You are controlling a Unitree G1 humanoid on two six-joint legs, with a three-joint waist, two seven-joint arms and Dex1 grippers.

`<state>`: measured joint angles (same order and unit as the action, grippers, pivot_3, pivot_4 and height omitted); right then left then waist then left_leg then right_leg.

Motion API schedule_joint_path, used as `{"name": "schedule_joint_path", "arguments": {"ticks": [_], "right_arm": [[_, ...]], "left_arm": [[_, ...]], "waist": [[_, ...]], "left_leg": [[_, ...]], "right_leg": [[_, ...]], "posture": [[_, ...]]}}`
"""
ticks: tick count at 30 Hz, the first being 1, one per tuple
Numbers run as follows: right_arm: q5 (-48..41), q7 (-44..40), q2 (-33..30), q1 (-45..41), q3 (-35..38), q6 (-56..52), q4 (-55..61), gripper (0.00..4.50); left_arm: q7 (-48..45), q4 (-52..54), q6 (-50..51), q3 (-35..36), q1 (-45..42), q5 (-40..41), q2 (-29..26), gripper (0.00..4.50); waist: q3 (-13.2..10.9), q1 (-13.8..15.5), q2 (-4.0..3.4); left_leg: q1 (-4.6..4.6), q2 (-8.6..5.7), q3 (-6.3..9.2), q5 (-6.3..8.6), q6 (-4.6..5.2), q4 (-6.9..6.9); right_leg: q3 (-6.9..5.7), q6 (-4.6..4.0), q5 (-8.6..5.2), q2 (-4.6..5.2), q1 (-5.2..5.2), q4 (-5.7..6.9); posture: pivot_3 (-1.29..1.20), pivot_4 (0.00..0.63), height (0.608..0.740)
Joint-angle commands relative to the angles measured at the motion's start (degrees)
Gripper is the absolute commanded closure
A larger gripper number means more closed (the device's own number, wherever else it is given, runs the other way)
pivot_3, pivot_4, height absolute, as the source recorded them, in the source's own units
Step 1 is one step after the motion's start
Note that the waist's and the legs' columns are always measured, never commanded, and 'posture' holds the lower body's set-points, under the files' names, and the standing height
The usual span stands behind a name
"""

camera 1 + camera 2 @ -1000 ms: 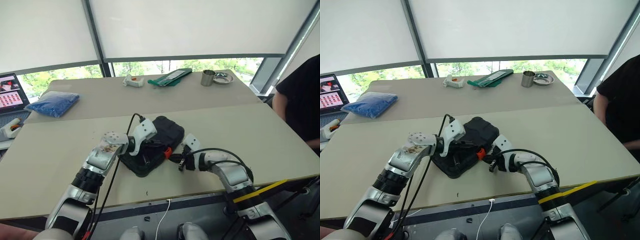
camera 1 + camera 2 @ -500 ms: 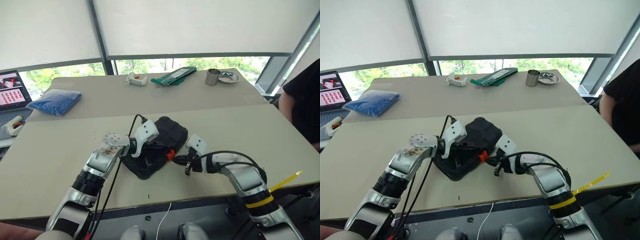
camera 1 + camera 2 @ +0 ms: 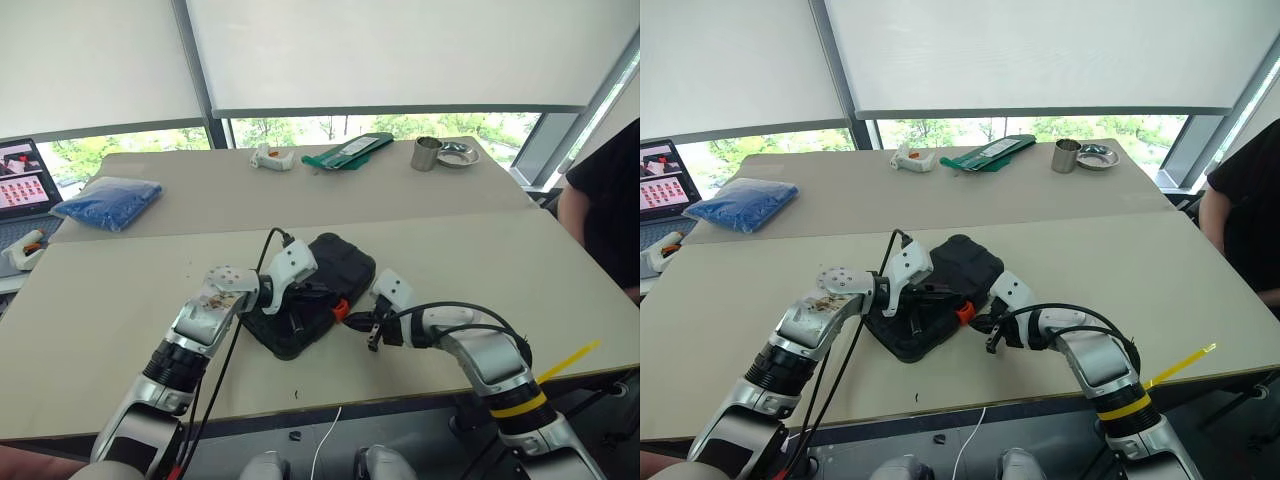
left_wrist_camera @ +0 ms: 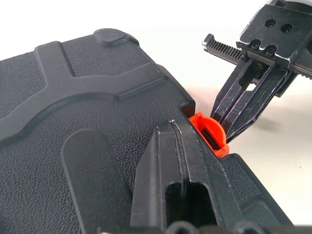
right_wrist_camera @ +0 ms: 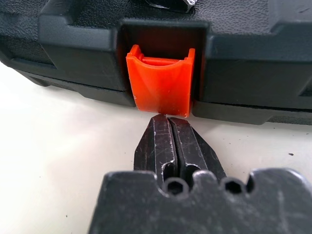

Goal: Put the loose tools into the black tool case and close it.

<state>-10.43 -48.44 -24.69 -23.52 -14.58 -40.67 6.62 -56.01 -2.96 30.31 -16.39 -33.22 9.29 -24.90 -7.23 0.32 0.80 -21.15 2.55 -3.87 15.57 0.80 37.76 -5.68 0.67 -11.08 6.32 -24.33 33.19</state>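
On the beige desk [image 3: 520,260], the black tool case [image 3: 318,292] lies lid-down at centre. The left gripper [image 4: 171,161], jaws together, presses its lid; the right gripper [image 5: 169,142], jaws together, noses the orange latch [image 5: 160,87] from 4 o'clock. It should push squarely until the latch snaps.

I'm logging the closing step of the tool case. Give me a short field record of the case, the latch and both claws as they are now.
case: black tool case on the near table, lid down
latch: orange latch on the case's front edge, facing the right claw
left claw: left claw shut, resting on the lid just behind the latch
right claw: right claw shut, tips at the latch's lower edge; contact cannot be told
loose tools: none seen on the near table
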Motion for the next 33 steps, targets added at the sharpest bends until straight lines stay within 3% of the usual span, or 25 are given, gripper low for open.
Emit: {"name": "schedule_joint_path", "arguments": {"ticks": [1, 10, 17, 22, 29, 32, 33], "right_arm": [[-2.7, 0.7, 3.3, -4.6, 1.5, 2.1, 2.3, 4.50], [-1.7, 2.4, 8.1, -7.7, 0.1, 3.3, -2.2, 4.50], [-2.1, 0.6, 4.8, -6.3, 0.4, 1.6, 0.6, 4.50], [-3.5, -3.2, -0.8, -1.8, 1.4, 2.1, 5.5, 4.50], [-6.9, -9.1, -9.1, 8.4, 9.2, 14.3, 9.5, 4.50], [-9.0, -11.0, -11.0, 12.2, 14.0, 19.7, 9.5, 4.50], [-9.3, -11.7, -11.7, 13.4, 15.4, 22.0, 9.4, 3.92]], "left_arm": [[1.0, -8.0, 9.6, -7.5, 6.3, -4.4, -1.4, 4.48], [1.4, -7.4, 13.7, -9.1, 7.5, -3.8, -1.9, 4.48], [2.2, -6.8, 13.6, -8.9, 8.4, -3.4, -1.8, 4.48], [3.8, -5.6, 2.4, -1.8, 10.1, -0.7, 0.7, 4.48], [0.0, -0.7, -14.1, 10.5, 13.5, 6.5, -0.5, 4.48], [-3.1, 2.3, -18.0, 14.8, 15.3, 10.0, -3.1, 3.83], [-3.4, 3.2, -19.2, 16.6, 16.0, 10.8, -4.2, 3.54]], "waist": [[0.0, -0.1, 0.02], [0.0, -0.8, -0.04], [0.0, -0.9, -0.18], [0.1, -0.4, -0.30], [-0.1, 0.3, -0.51], [-0.3, 0.0, -0.30], [-0.3, -0.1, -0.28]], "left_leg": [[0.01, 0.01, 0.00, 0.00, 0.00, 0.00], [0.09, 0.19, 0.08, 0.04, -0.07, 0.00], [0.20, 0.26, 0.14, 0.07, -0.13, 0.00], [0.18, 0.16, 0.14, 0.06, -0.12, 0.00], [-0.09, -0.06, 0.12, 0.05, 0.16, 0.00], [-0.62, -0.06, 0.06, 0.27, 0.21, 0.00], [-0.80, -0.13, 0.02, 0.30, 0.26, 0.00]], "right_leg": [[0.00, 0.00, 0.00, -0.01, 0.01, 0.00], [-0.22, 0.01, -0.01, -0.08, -0.02, 0.00], [-0.46, 0.00, -0.01, -0.02, -0.17, 0.00], [-0.45, 0.00, -0.01, 0.06, -0.13, 0.00], [-0.28, 0.06, 0.13, 0.07, -0.16, 0.09], [-0.09, -0.15, 0.23, -0.27, -0.67, 0.09], [-0.02, -0.30, 0.25, -0.36, -0.82, 0.09]], "posture": [[0.00, 0.150, 0.740], [0.00, 0.150, 0.740], [0.00, 0.150, 0.740], [0.00, 0.150, 0.740], [0.00, 0.150, 0.740], [0.00, 0.150, 0.740], [0.00, 0.150, 0.740]]}}
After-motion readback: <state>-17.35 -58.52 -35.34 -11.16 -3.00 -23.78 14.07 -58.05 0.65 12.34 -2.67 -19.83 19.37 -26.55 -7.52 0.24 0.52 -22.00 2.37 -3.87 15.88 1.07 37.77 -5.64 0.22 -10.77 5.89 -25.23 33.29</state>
